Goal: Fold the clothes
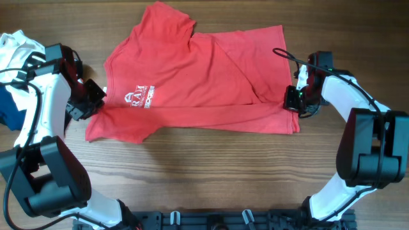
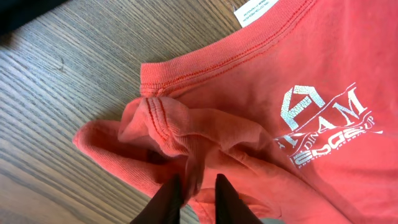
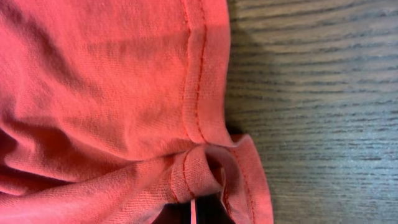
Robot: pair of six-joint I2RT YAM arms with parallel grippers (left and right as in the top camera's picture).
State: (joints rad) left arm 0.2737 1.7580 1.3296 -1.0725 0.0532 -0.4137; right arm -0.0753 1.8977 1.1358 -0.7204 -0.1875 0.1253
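Note:
The red T-shirt (image 1: 192, 83) lies on the wooden table, partly folded over itself, with white lettering (image 1: 140, 97) facing up near its left side. My left gripper (image 1: 91, 102) sits at the shirt's left edge. In the left wrist view its fingers (image 2: 199, 196) hang open above a bunched fold of red fabric (image 2: 161, 130) near the collar, and the white tag (image 2: 256, 10) shows at the top. My right gripper (image 1: 295, 99) is at the shirt's right edge. In the right wrist view its fingers (image 3: 194, 211) are closed on a curled piece of the hem (image 3: 205, 165).
A white garment (image 1: 16, 45) and a navy garment (image 1: 7, 105) lie at the far left edge, behind the left arm. A dark garment (image 2: 25, 9) shows at the top left of the left wrist view. Bare wooden table (image 1: 204, 172) lies in front of the shirt.

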